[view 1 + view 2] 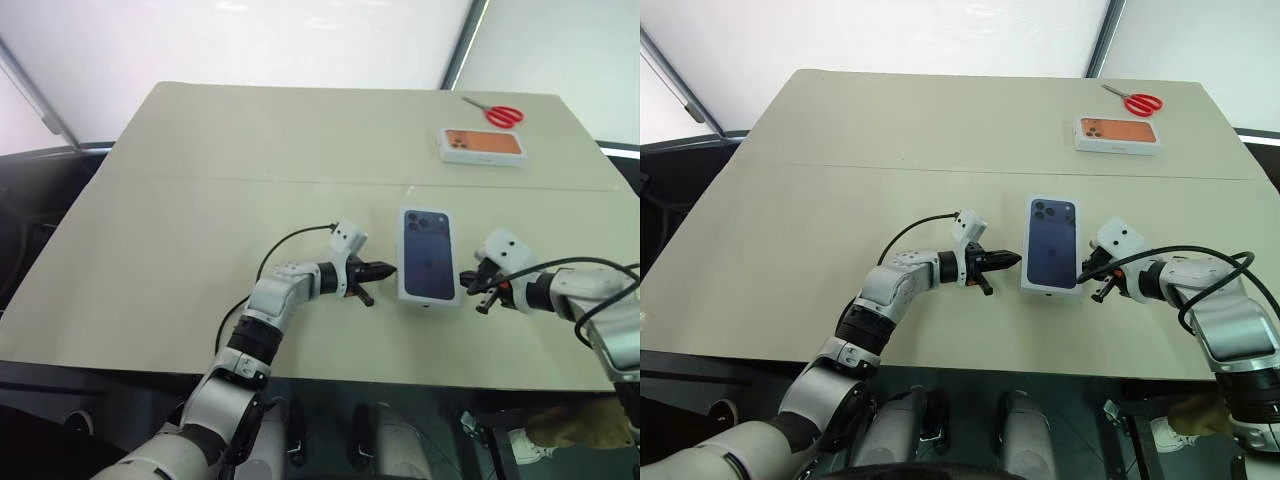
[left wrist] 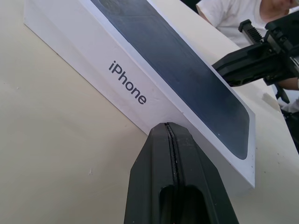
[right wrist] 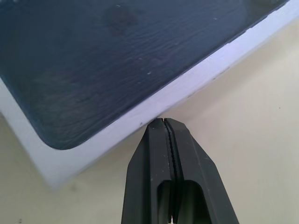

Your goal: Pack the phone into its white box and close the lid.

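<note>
The lid [image 1: 430, 255], white with a dark blue phone picture across its top, lies flat on the table near the front edge. It covers the white box, whose side [image 2: 126, 88] reads "iPhone". The phone is hidden. My left gripper [image 1: 385, 270] is shut and points at the lid's left long side, its tip just short of the wall [image 2: 167, 126]. My right gripper [image 1: 466, 281] is shut as well and points at the lid's right long side near the front corner [image 3: 162, 121]. Neither gripper holds anything.
A white box with an orange phone picture [image 1: 482, 145] lies at the back right, with red-handled scissors [image 1: 500, 114] just behind it. The beige table [image 1: 200, 200] ends a short way in front of the lid. A person in a white shirt [image 2: 233, 14] is to the right of the table.
</note>
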Available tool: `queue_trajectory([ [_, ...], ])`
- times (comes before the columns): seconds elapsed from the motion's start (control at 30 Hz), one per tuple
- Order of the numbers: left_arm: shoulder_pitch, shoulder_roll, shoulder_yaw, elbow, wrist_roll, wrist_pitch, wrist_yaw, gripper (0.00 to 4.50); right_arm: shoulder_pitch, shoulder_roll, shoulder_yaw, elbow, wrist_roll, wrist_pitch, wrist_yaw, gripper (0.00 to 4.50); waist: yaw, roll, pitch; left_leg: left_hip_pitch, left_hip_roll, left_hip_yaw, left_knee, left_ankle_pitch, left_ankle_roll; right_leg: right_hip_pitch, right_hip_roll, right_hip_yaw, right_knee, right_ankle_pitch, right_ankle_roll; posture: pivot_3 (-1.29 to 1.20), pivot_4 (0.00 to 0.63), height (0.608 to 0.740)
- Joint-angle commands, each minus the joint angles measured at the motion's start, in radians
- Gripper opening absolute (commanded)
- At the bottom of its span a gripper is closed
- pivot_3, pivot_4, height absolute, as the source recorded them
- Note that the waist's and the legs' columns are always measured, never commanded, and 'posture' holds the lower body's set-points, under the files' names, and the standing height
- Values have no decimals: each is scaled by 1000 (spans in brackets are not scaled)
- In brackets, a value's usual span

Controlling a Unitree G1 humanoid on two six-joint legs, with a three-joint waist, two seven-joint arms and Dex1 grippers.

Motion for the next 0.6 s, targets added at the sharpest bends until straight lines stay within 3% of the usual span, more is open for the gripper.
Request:
queue_trajectory([
  [0.03, -19, -29, -5, -21, -23, -12, 3, 0, -23, -1, -26, -48, 31, 2, 3, 23, 0, 0, 0, 0, 0, 0, 0, 0, 0, 0, 0, 0, 0, 0, 0, 0, 150, 738],
  [0.6, -72, -55, 23, 24, -21, -50, 15, 0, -101, 2, -24, -9, 33, 1, -9, 23, -1, 0, 0, 0, 0, 0, 0, 0, 0, 0, 0, 0, 0, 0, 0, 0, 150, 738],
])
